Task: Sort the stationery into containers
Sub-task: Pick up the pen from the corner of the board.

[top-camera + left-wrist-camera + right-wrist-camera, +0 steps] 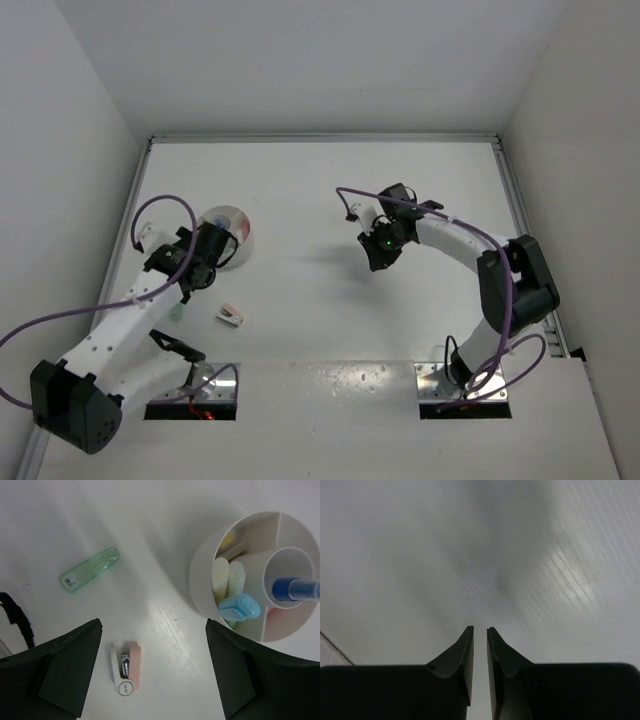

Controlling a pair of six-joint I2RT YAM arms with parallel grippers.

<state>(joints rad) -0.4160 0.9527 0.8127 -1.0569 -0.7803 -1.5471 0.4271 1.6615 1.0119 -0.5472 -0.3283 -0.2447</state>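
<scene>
Your left pincer [154, 630] hangs over the tabletop [330, 190] with its jaws spread wide and nothing between them. Below it lies a pink-white stapler [126, 667]. A green stick [90, 570] lies flat, further off to the left in the wrist view. To the right stands the white divided bowl [200, 575]. One outer compartment holds yellow sticks [227, 580] and a light-blue stick [240, 606], and the centre cup holds a blue-capped bottle [290, 588]. Your right pincer [480, 630] is narrow, a thin slit, empty, over bare tabletop well apart from the bowl.
</scene>
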